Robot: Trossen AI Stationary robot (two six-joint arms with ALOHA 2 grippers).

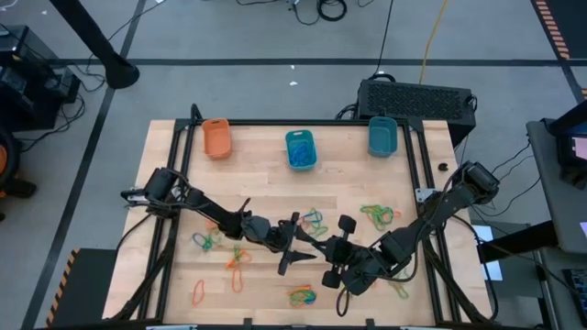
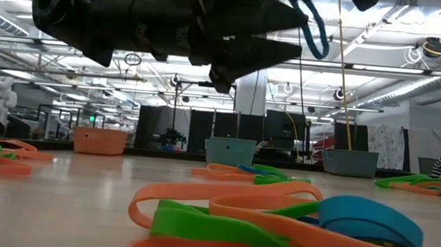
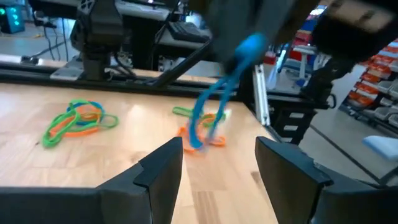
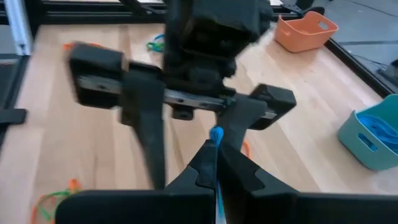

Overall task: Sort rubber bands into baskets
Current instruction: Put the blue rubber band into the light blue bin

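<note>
A blue rubber band point(image 3: 214, 93) hangs in the air near the table's middle, with my right gripper point(image 4: 216, 146) shut on its top. My left gripper point(image 3: 219, 146) faces it from the table's left, level and open, and the band hangs just ahead of its two fingertips without touching them. More rubber bands, orange, green and blue, lie in loose clusters on the wood point(image 1: 208, 238) point(image 1: 376, 215) point(image 1: 301, 295). Three baskets stand along the far edge: an orange one point(image 1: 216, 137), a teal one point(image 1: 300, 148) with blue bands inside, and another teal one point(image 1: 382, 136). My right gripper pinches the blue band's upper end point(image 4: 216, 133) between its two fingertips. The fingers come from the table's right, slanting down. The band hangs below them as a long narrow loop point(image 2: 314, 33), clear of the table.
A big black box point(image 1: 417, 96) sits beyond the far right corner. Black rails run along the table's left and right sides point(image 1: 179, 156). Bare wood lies between the baskets and the clusters of bands. In the low view a tangle of bands point(image 2: 276, 225) lies close to the near edge.
</note>
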